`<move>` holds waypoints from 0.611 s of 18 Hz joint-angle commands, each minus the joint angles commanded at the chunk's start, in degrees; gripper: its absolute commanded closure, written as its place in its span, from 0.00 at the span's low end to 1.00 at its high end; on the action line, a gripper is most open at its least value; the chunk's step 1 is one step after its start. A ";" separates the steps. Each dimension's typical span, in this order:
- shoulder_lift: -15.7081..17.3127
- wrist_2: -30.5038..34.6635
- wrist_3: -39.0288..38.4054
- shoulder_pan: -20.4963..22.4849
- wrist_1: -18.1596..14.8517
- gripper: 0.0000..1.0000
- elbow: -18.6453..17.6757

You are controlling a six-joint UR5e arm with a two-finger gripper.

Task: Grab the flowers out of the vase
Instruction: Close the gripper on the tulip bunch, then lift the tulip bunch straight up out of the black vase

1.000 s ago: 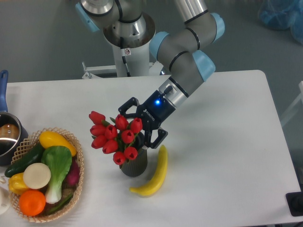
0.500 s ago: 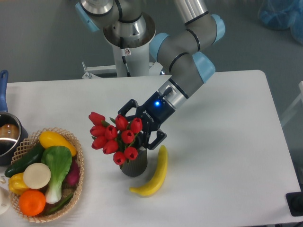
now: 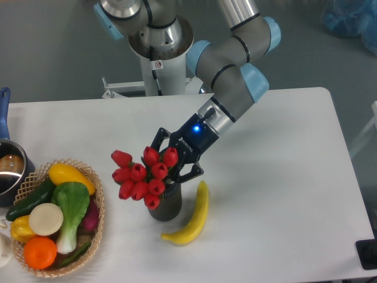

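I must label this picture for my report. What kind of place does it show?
Probably a robot lab or test cell, not a home. A robot arm on a pedestal stands at a plain white table, where props are laid out: flowers in a vase, a banana, a vegetable basket.

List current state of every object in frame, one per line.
gripper: closed on the flowers' stems, just above the vase mouth
flowers: bunched, stems in the vase, heads leaning left
vase: upright on the table, holding the flowers
banana: lying flat, right of the vase
basket: upright, full of vegetables and fruit
pot: upright at the left edge, partly cut off
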 joint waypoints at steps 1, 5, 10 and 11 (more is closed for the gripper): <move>0.00 0.00 -0.09 0.00 0.00 0.60 0.00; 0.09 -0.26 -0.09 0.35 0.00 0.59 0.00; 0.96 -2.02 -0.79 0.79 0.09 0.59 0.00; 1.23 -2.11 -0.97 0.88 0.00 0.59 0.00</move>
